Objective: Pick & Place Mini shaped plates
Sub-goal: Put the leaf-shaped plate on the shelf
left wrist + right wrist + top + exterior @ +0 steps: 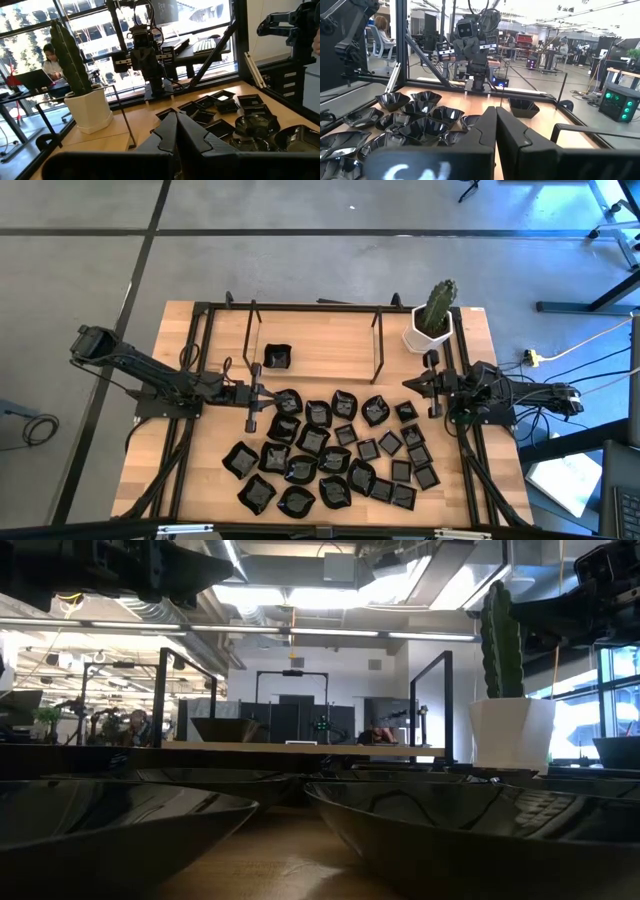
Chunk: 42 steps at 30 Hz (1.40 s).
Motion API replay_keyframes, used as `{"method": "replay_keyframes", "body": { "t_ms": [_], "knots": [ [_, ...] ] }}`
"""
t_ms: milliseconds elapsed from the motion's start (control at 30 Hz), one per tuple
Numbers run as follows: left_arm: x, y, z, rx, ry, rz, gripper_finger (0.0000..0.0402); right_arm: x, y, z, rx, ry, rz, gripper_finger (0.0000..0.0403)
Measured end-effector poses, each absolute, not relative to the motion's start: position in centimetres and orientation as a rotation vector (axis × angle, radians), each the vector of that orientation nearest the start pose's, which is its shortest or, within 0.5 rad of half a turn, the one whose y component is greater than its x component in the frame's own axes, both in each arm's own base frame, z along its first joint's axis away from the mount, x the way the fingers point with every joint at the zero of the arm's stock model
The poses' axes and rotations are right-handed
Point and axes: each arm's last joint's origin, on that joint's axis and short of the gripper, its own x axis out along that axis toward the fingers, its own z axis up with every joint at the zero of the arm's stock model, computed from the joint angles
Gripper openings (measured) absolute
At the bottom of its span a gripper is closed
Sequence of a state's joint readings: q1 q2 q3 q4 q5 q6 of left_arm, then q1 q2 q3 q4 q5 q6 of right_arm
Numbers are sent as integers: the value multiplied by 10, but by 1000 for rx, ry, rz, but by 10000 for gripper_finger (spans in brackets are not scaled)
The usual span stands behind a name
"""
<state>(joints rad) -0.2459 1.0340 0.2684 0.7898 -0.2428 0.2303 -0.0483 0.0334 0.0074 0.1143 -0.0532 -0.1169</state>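
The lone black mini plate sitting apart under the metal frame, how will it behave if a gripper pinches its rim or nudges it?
The lone mini plate looks rigid, so it should keep its shape when pinched. Its glossy surface suggests a slippery rim. Being small and shallow, it probably slides across the wooden table rather than tipping when nudged.

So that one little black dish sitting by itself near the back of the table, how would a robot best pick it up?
Probably by its raised rim, coming straight down from above. The lone dish sits flat and apart from the crowded pile, so every edge is free. It is shallow with thin upturned walls, so one finger inside and one outside a wall should pinch it. The left gripper, jaws shut now, is nearest.
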Motion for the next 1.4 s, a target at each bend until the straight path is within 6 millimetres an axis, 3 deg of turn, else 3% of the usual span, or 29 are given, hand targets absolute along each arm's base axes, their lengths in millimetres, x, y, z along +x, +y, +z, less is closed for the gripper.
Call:
{"method": "replay_keyframes", "body": {
  "t_ms": [567, 767, 1000, 1400],
  "knots": [
    [195, -42, 206, 217, -24, -1, 2, 105, 3, 180, -65, -137, 78, 7],
    [195, -42, 206, 217, -24, -1, 7, 117, 10, 192, -77, -51, 100, 7],
    [195, -42, 206, 217, -24, -2, 4, 134, 12, 184, -158, 105, -12, 7],
    [195, -42, 206, 216, -24, -2, 5, 142, 14, 181, -179, 111, 22, 7]
  ]
}}
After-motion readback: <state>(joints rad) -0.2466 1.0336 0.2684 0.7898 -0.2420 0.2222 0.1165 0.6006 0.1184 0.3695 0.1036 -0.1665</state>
